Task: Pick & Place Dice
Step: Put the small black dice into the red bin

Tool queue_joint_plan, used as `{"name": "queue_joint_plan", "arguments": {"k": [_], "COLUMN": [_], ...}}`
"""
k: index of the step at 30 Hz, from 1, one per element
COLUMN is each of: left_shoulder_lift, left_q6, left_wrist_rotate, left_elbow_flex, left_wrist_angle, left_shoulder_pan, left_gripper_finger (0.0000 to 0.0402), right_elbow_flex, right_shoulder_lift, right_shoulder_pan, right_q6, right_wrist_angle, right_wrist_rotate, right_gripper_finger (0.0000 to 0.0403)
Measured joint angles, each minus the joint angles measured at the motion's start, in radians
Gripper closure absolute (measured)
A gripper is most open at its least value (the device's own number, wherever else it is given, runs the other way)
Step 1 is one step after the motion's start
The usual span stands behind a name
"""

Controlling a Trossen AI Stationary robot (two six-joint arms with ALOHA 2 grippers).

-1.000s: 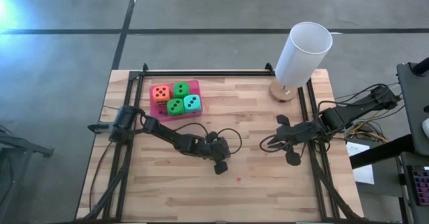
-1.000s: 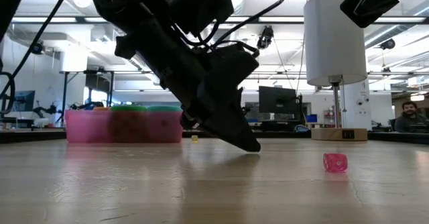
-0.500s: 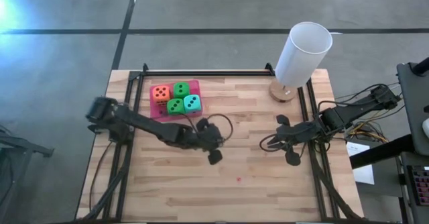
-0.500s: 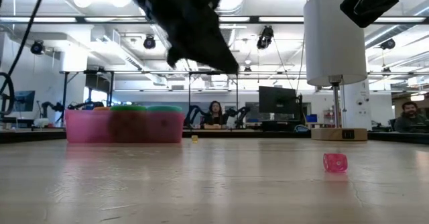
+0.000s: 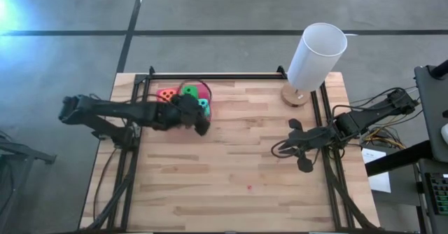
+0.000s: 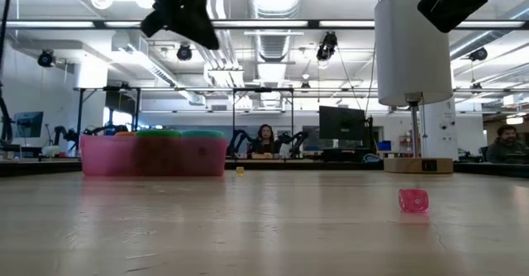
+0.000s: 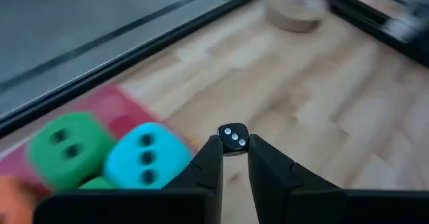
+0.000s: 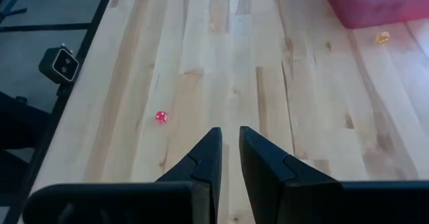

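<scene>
Left gripper (image 7: 234,158) moved from table centre to above pink plastic tray (image 5: 204,88), pinching tiny black white-pipped die (image 7: 234,138); big soft dice (image 7: 145,155) in tray; right gripper (image 8: 228,150) nearly closed, empty, at right edge

my table (image 5: 231,171) is pale wood planks, matt, with grain and small knots showing. the frame rails (image 5: 210,76) along its edges look like black metal. the tray (image 6: 153,156) is translucent pink plastic. the dice (image 7: 144,158) look soft and matt, foam-like. my fingers (image 7: 204,167) are matt black plastic. the lamp shade (image 5: 316,55) is smooth matt white, its base (image 5: 295,96) pale wood.
</scene>
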Motion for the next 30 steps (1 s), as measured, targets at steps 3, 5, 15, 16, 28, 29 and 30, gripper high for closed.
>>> {"name": "queue_joint_plan", "arguments": {"k": [3,5,15,16,28,29,30], "left_shoulder_lift": [-0.042,-0.062,-0.070,-0.069,-0.069,-0.069,-0.069], "left_q6": [-0.092,-0.179,-0.410,-0.424,-0.503,-0.499,-0.496], "left_wrist_rotate": [0.003,0.019,0.137,0.148,0.223,0.222,0.223], "left_elbow_flex": [0.000,0.000,-0.056,-0.074,-0.289,-0.300,-0.309], "left_wrist_angle": [-0.096,-0.166,-0.448,-0.448,-0.329,-0.313,-0.296], "left_shoulder_pan": [0.059,0.097,0.243,0.254,0.366,0.370,0.373], "left_gripper_finger": [0.0350,0.0350,0.0350,0.0350,0.0349,0.0346,0.0343], "right_elbow_flex": [0.000,0.000,0.000,0.000,0.000,0.000,0.000], "right_shoulder_lift": [0.000,0.000,0.000,0.000,0.000,0.000,0.000], "right_shoulder_pan": [0.000,0.000,0.000,0.000,0.000,0.000,0.000], "right_q6": [-0.009,-0.009,-0.009,-0.009,-0.010,-0.010,-0.010], "right_wrist_angle": [0.003,0.004,0.009,0.009,0.014,0.014,0.014], "right_wrist_rotate": [0.002,0.002,0.004,0.008,0.028,0.028,0.028], "right_gripper_finger": [0.0351,0.0351,0.0351,0.0351,0.0351,0.0351,0.0351]}}
